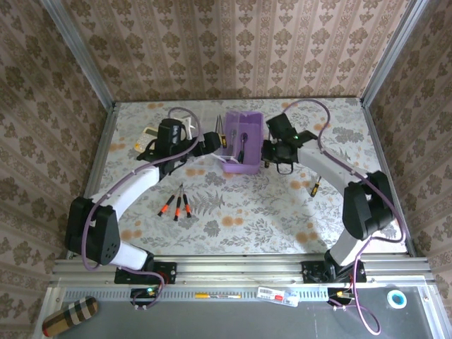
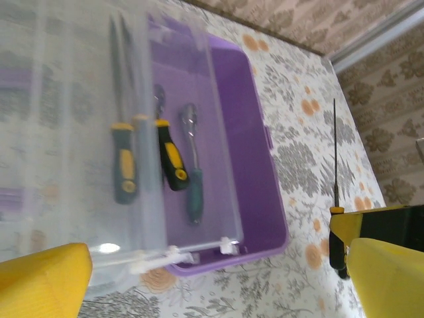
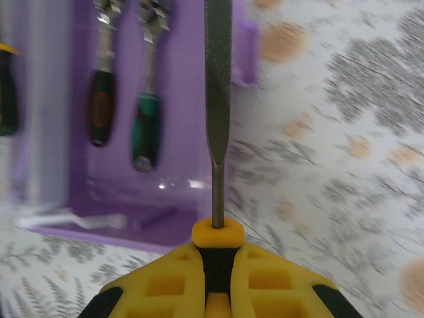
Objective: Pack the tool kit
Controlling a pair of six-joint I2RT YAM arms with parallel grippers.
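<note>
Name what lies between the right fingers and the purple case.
A metal file, gripped in the right fingers, reaches toward the purple case; seen in right wrist view.

Looking steeply down from above and behind both arm bases, taking in the whole table from well back, with wallpapered walls rising beyond. Riding the left wrist, peering from close range across the purple case and its clear lid, tilting sideways. Riding the right wrist, facing along the held file, very near, catching that case's corner. Sharing the case across all three.
</note>
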